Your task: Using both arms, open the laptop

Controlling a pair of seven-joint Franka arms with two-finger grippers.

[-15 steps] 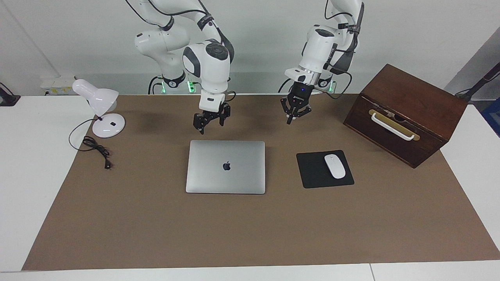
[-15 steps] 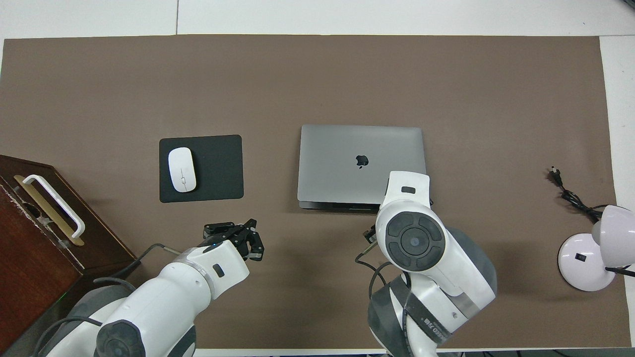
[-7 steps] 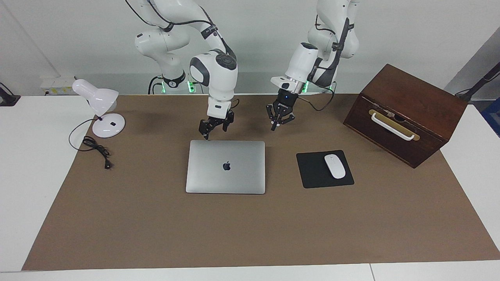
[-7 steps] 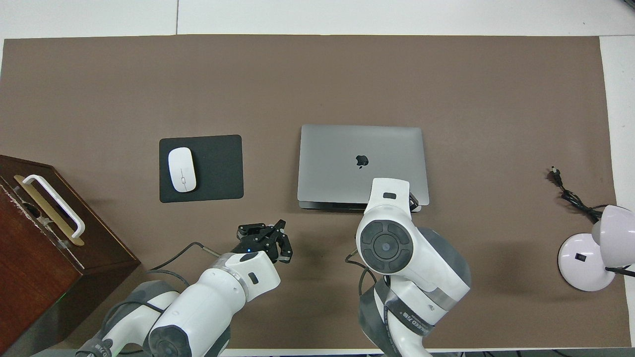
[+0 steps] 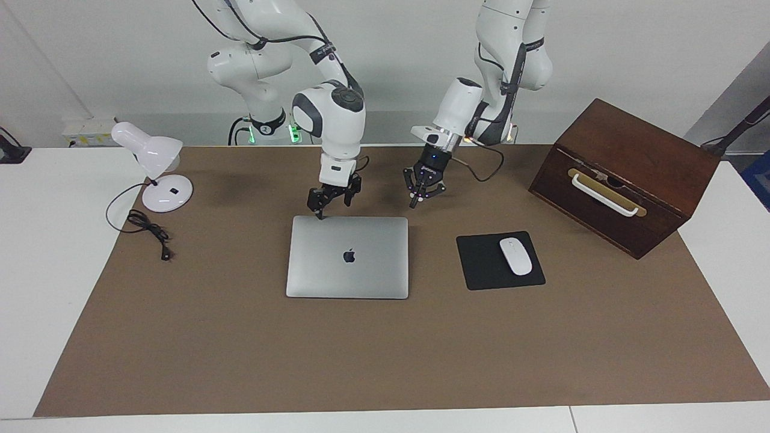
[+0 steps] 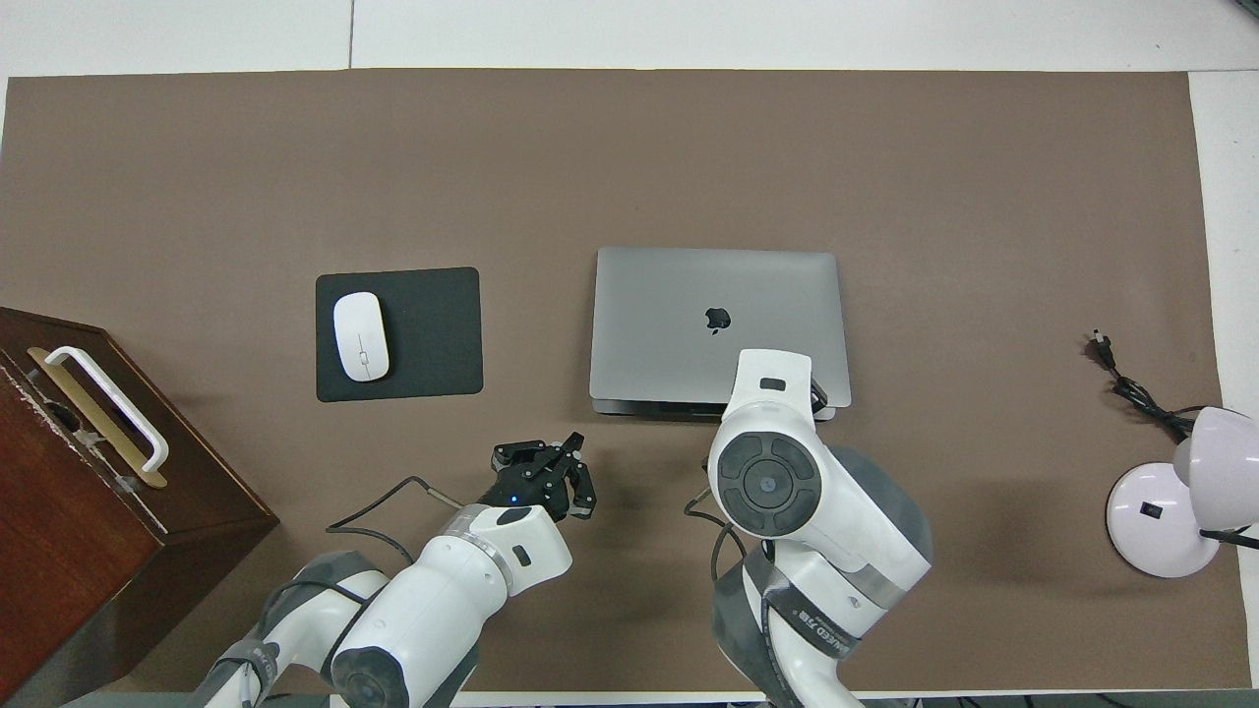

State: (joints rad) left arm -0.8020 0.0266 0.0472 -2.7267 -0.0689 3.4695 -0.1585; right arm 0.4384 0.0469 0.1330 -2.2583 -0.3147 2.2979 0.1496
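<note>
Left tool [image 5: 419, 193] over bare bench [image 5: 240, 349] mat near the laptop's robot-side corner at the left arm's end; fingers spread, nothing held. Right tool [image 5: 328, 203] low at the laptop's robot-side edge, toward the right arm's end; fingers parted, empty; contact with the lid cannot be confirmed. Laptop [image 5: 348, 257] lid shut, flat, mid-bench. Mouse pad [image 5: 481, 264] with white mouse [image 5: 515, 256] on it, toward the left arm's end.

Beside the laptop [image 5: 347, 257], toward the left arm's end of the tabletop [image 5: 385, 355], a mouse [image 5: 515, 256] lies on a mouse pad [image 5: 481, 264]
</note>
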